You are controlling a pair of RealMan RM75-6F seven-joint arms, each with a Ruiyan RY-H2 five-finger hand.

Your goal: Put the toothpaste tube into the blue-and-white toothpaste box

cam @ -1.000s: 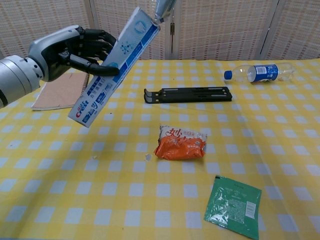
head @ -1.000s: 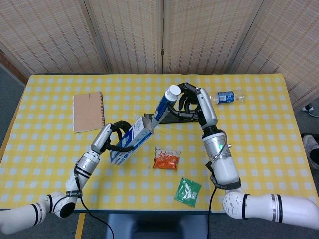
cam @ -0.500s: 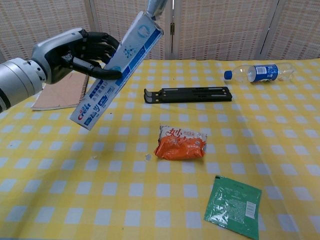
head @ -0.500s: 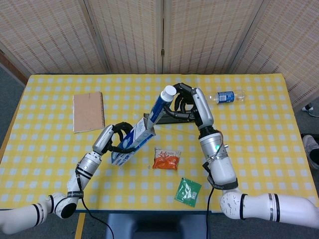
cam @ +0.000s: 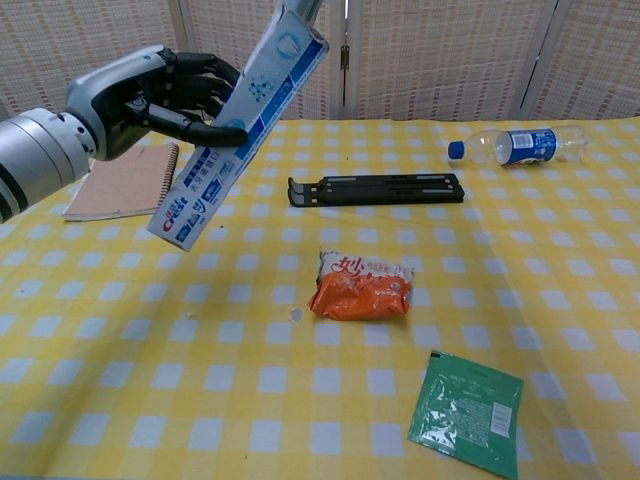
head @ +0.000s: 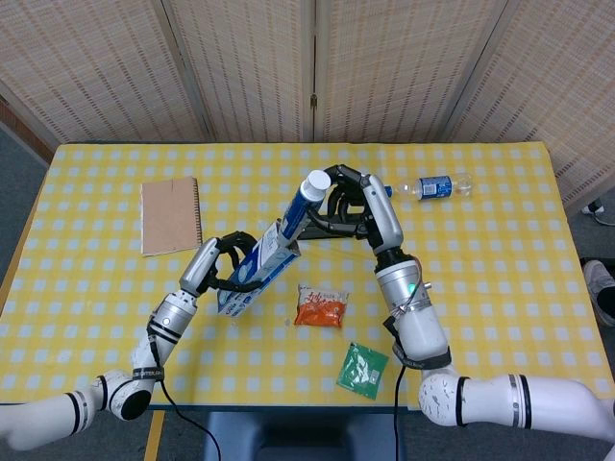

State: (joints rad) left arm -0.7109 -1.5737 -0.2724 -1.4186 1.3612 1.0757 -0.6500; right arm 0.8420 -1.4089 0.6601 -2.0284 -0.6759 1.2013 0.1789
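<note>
My left hand grips the blue-and-white toothpaste box and holds it tilted above the table, open end up and toward the right. The toothpaste tube, white cap uppermost, sticks out of the box's open end, its lower part inside. My right hand holds the tube near its cap end. In the chest view only a sliver of the tube shows at the top edge, and the right hand is out of frame.
On the yellow checked table lie a black flat stand, a water bottle, an orange snack packet, a green sachet and a brown notebook.
The tube has slid deeper into the box as my right hand moved left. The left hand shifted the box slightly and tilted it more upright.
</note>
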